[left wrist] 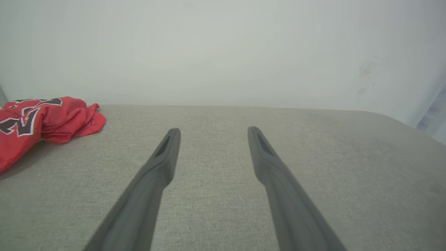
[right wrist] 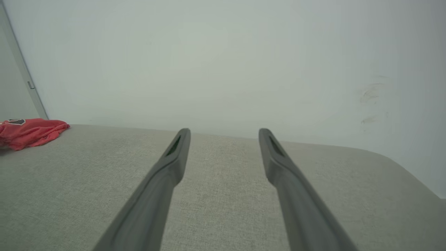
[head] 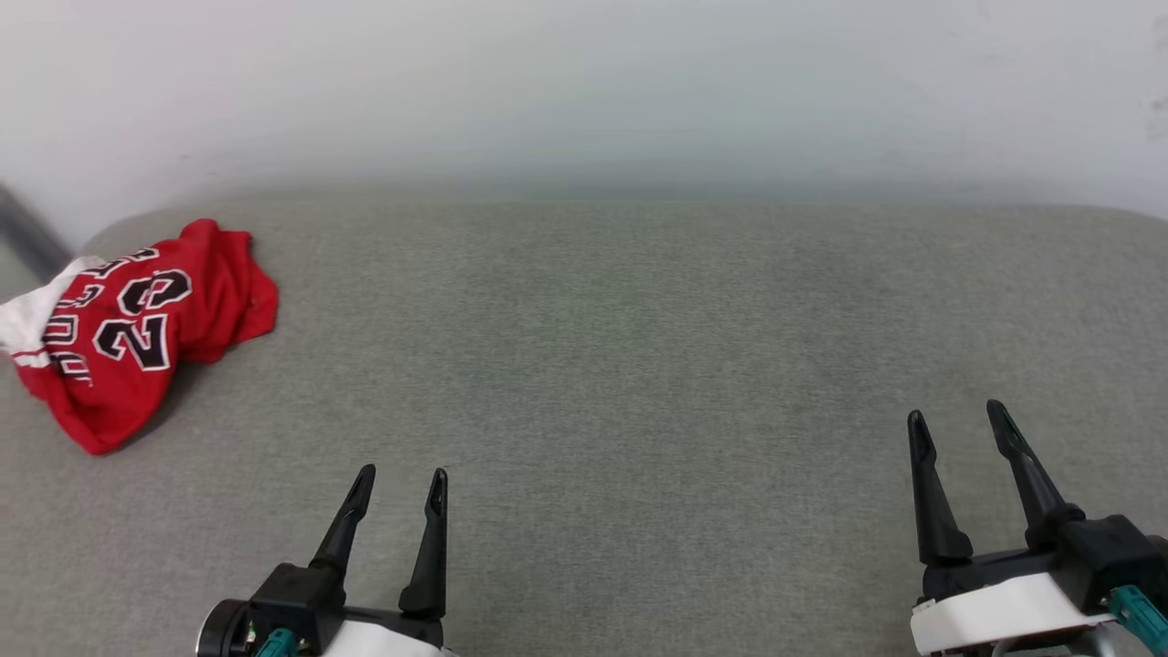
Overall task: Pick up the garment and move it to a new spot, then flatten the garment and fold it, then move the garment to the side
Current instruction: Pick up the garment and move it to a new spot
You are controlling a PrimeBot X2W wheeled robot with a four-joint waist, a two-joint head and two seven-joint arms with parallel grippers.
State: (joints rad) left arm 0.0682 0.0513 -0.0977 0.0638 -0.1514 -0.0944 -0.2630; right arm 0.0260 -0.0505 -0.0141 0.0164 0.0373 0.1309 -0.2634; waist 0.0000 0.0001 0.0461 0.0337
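The garment (head: 137,328), a red jersey with black "23" lettering and a white sleeve, lies crumpled at the far left of the grey fabric surface (head: 602,365). It also appears at the left edge of the left wrist view as the garment (left wrist: 41,122) and small in the right wrist view as the garment (right wrist: 29,132). My left gripper (head: 401,479) is open near the front edge, well right of and nearer than the garment, nothing between its fingers. My right gripper (head: 958,422) is open at the lower right, far from the garment. Each wrist view shows its own gripper open, the left gripper (left wrist: 213,131) and the right gripper (right wrist: 224,131).
A pale wall (head: 584,82) runs along the back of the surface. A dark strip (head: 27,233) stands at the far left behind the garment. The surface's back corners are rounded, and its right end (right wrist: 411,174) drops off.
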